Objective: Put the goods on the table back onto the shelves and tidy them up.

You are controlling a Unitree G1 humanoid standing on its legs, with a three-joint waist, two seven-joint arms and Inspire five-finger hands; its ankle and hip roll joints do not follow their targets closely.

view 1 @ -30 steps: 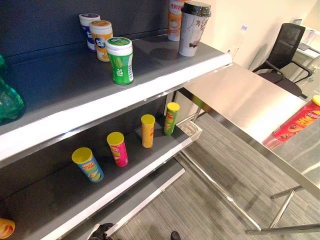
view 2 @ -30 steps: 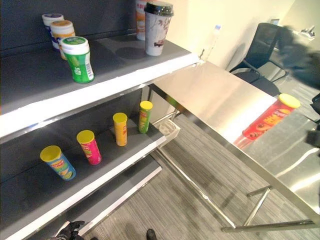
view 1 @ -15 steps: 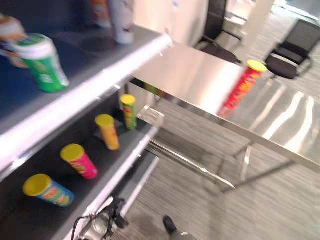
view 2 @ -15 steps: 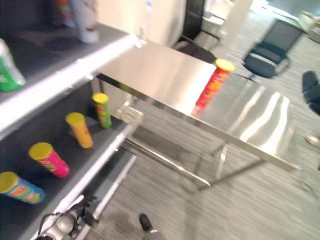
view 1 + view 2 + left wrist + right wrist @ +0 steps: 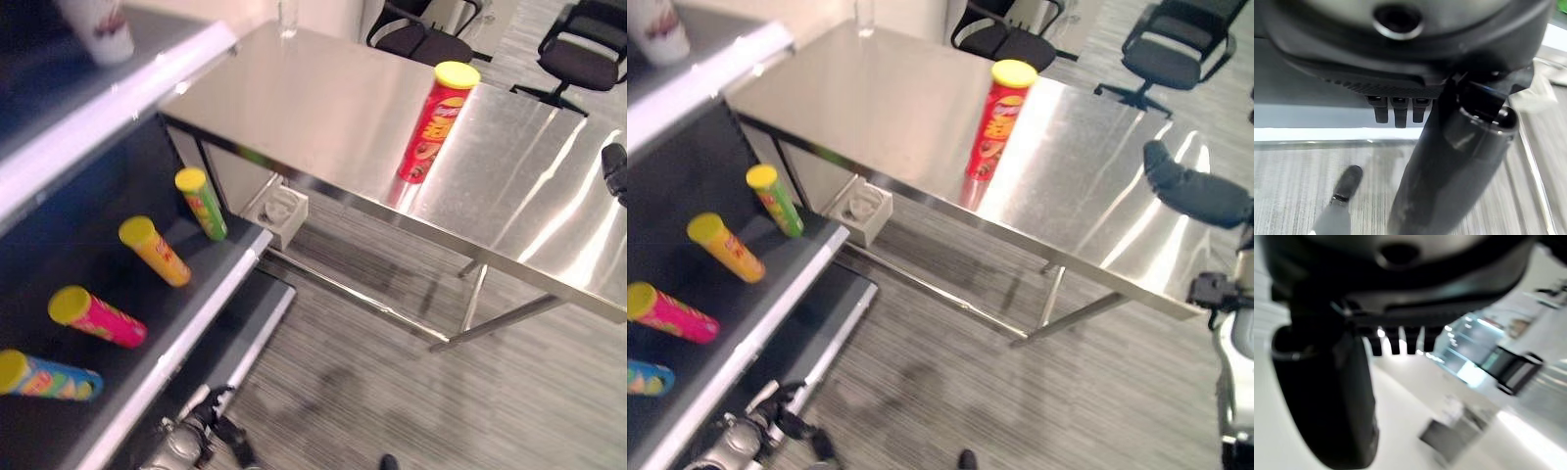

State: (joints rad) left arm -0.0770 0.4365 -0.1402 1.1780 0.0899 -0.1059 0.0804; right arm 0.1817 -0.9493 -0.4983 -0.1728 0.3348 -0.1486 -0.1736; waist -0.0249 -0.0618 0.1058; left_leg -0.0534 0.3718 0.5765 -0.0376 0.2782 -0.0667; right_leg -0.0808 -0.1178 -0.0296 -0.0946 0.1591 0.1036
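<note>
Nearest to us, low over the floor and well to the near left of the red can (image 5: 436,122), hangs the left hand (image 5: 223,437). In its own wrist view the fingers (image 5: 1395,114) point loosely down beside the thumb, relaxed and holding nothing. The right hand (image 5: 1193,192) hovers off to the right of the red can, over the near edge of the counter (image 5: 323,108). Its fingers (image 5: 1396,343) also look slack and empty, though they are blurred.

What has changed is our own view: a second ago we were looking at the shelves, and the whole picture has since swung round, so the camera moved and the goods did not. The red can stood at the edge of the view and now stands near the middle, upright on the counter, untouched by either hand. We judge that the robot is turning to fetch it, the one item we can see left to shelve.

Left of the red can and lower down, the lower shelf (image 5: 211,294) carries the same four cans: the blue can (image 5: 44,376), pink can (image 5: 96,316), orange can (image 5: 154,251) and green can (image 5: 202,203). Between the green can and the red can, under the counter, sits a small white box (image 5: 281,208).

The blue can is cut off at the edge. Of the upper shelf only a cup (image 5: 98,24) shows, partly cropped. Beyond the red can a clear vessel (image 5: 287,15) stands at the counter's far edge, too cropped to identify. Office chairs (image 5: 588,44) stand beyond that.
</note>
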